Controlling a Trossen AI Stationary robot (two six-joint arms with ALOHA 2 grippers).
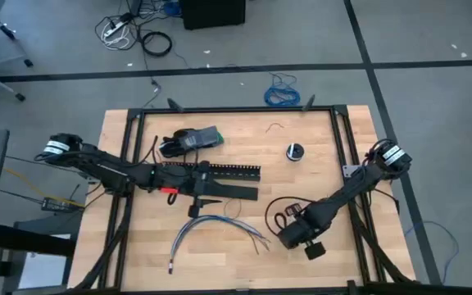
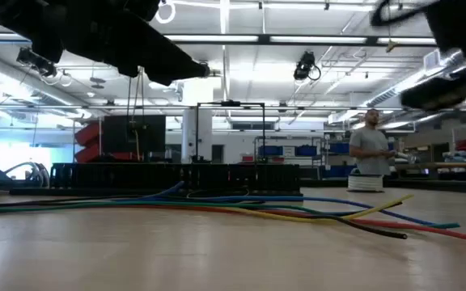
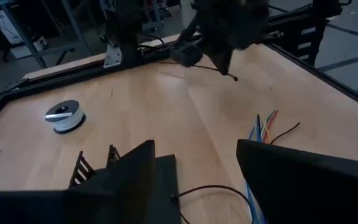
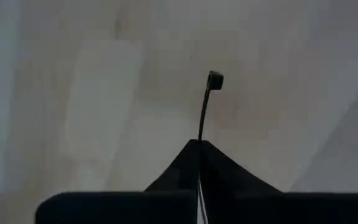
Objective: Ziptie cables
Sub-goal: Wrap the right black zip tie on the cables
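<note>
From my remote station, the cables (image 1: pixel 215 232) lie at lower centre of the high view, a loose arc whose long axis runs left to right across the table (image 1: pixel 318 262): one end points down toward the lower left, the other splays toward the lower right. In the low view the same bundle (image 2: pixel 241 208) stretches flat across the frame, its coloured ends fanning out at right.

My right gripper (image 1: pixel 310 247) sits lower right of centre in the high view, the arm reaching in diagonally from the table's right edge with the wrist angled down toward the wood. Its wrist camera shows the two fingers pressed together on a ziptie (image 4: pixel 205 112), a thin black strip that stands out from the fingertips with its square head at the far end, over bare table. In the left wrist view that strip (image 3: pixel 213 68) juts sideways from the right gripper (image 3: pixel 191 57) in the upper centre.

My left gripper (image 1: pixel 207 201) lies at centre left, arm stretched horizontally from the left edge, just above the cables and below the black slotted channel (image 1: pixel 220 171). Its fingers (image 3: pixel 126 174) stand apart, holding nothing; cable ends (image 3: pixel 261 127) show beyond them. A small spool (image 1: pixel 294 151) sits upper right of centre.
</note>
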